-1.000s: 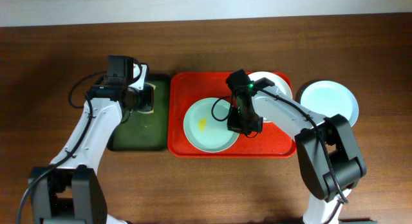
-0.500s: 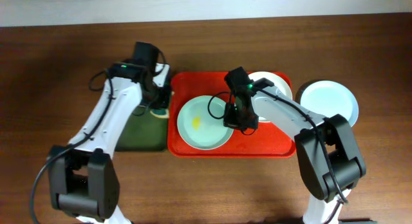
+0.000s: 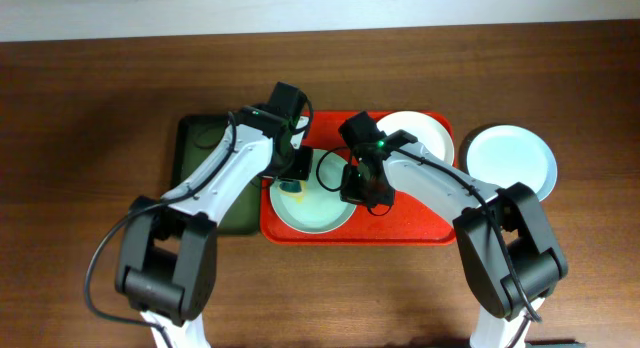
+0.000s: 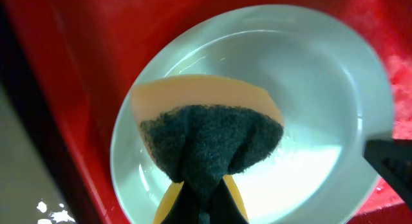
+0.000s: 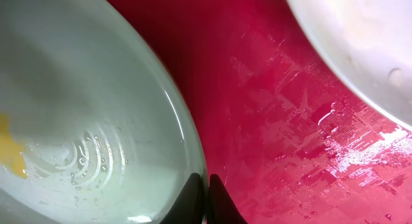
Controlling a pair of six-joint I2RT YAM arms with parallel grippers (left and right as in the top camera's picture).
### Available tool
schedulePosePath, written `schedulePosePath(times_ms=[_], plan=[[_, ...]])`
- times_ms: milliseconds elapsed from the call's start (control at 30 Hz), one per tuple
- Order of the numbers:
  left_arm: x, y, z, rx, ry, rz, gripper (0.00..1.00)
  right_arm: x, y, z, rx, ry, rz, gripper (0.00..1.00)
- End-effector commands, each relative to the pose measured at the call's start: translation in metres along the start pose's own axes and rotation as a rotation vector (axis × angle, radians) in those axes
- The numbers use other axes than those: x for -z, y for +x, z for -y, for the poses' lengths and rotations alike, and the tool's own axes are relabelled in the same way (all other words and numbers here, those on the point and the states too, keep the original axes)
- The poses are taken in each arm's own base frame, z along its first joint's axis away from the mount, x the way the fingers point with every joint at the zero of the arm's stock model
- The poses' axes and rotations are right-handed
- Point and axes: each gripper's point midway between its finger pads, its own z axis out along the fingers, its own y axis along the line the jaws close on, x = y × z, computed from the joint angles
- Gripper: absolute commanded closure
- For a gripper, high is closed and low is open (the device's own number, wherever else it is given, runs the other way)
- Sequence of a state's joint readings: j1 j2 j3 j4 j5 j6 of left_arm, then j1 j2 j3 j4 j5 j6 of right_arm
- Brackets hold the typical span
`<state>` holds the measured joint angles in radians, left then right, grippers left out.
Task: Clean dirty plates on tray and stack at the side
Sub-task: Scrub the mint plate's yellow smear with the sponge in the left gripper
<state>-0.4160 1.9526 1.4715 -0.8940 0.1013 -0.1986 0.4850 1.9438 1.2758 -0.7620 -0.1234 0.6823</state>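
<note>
STEP: scrubbing judged under way | green plate (image 3: 318,212) is lying in tray (image 3: 420,231), left half | sponge (image 4: 209,137) is clamped in left claw (image 4: 203,201) over it | rim is pinched tight by right claw (image 5: 205,193) | NEXT: sponge to be pressed down, rubbed across centre.

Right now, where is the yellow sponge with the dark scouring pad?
Overhead, the left gripper holds the sponge over the pale green plate on the red plastic tray's left half.
</note>
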Motion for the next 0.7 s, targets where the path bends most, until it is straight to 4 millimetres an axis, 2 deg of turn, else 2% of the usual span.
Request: schedulePosePath(times_ms=[0, 133, 233, 300, 367, 400, 467, 567, 633, 667], plan=[[-0.028, 0.007, -0.004, 0.033, -0.006, -0.060, 1.00, -0.002, 0.004, 0.008, -0.002, 0.035, 0.005, 0.96], [-0.051, 0.010, -0.007, 0.048, -0.012, -0.090, 1.00, -0.002, 0.004, 0.008, -0.002, 0.035, 0.005, 0.96], [-0.068, 0.019, -0.004, 0.040, -0.016, -0.134, 1.00, -0.002, 0.004, 0.008, -0.002, 0.035, 0.005, 0.96], [-0.076, 0.025, 0.002, 0.026, -0.012, -0.161, 1.00, -0.002, 0.004, 0.008, -0.002, 0.035, 0.005, 0.96], [-0.074, 0.030, 0.023, -0.016, 0.101, -0.186, 1.00, -0.002, 0.004, 0.008, -0.002, 0.035, 0.005, 0.96], [-0.069, 0.033, 0.041, -0.055, 0.218, -0.199, 1.00, -0.002, 0.004, 0.008, -0.002, 0.035, 0.005, 0.96], [-0.061, 0.031, 0.050, -0.040, 0.307, -0.201, 1.00, -0.002, 0.004, 0.008, -0.002, 0.035, 0.004, 0.96], [-0.034, 0.012, 0.038, -0.016, 0.310, -0.122, 1.00, -0.002, 0.004, 0.008, -0.002, 0.035, 0.004, 0.96], [0.002, -0.009, 0.017, -0.004, 0.231, 0.000, 1.00, -0.002, 0.004, 0.008, -0.002, 0.035, 0.004, 0.96], [0.013, -0.014, 0.011, -0.005, 0.192, 0.038, 1.00, -0.002, 0.004, 0.008, -0.002, 0.035, 0.004, 0.96]])
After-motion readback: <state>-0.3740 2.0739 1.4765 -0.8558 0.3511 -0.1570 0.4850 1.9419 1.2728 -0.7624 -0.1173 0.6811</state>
